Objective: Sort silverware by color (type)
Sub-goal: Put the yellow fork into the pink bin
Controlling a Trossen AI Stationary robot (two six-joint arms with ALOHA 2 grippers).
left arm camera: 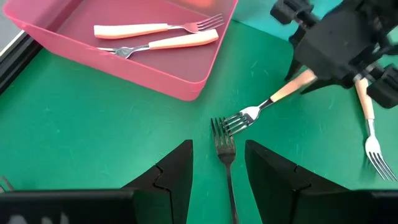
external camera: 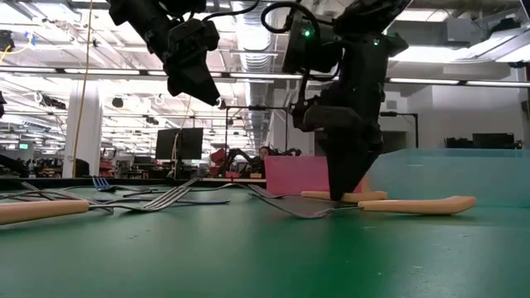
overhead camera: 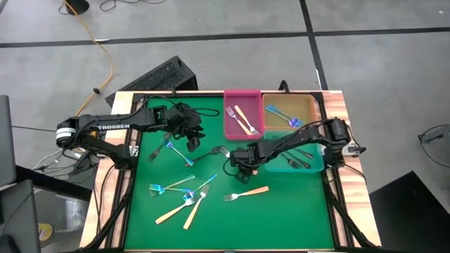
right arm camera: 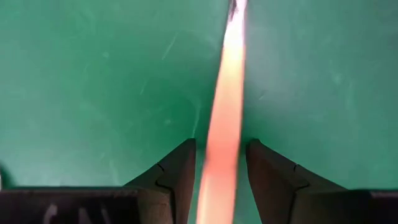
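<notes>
Right gripper (overhead camera: 244, 166) at table (overhead camera: 281, 211) centre, fingers parted around tan-handled fork (left arm camera: 273, 99) lying on the mat, left gripper (overhead camera: 193, 137) open above dark fork (left arm camera: 225, 149) at ten o'clock, pink tray (overhead camera: 230, 126) at twelve

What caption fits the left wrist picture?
The right hand straddles a tan-handled fork beside the pink tray holding two matching forks.

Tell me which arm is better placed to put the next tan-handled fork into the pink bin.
Right. The right gripper is down at the mat with a tan-handled fork between its fingers, near the pink bin. The left gripper hangs over a dark fork.
</notes>
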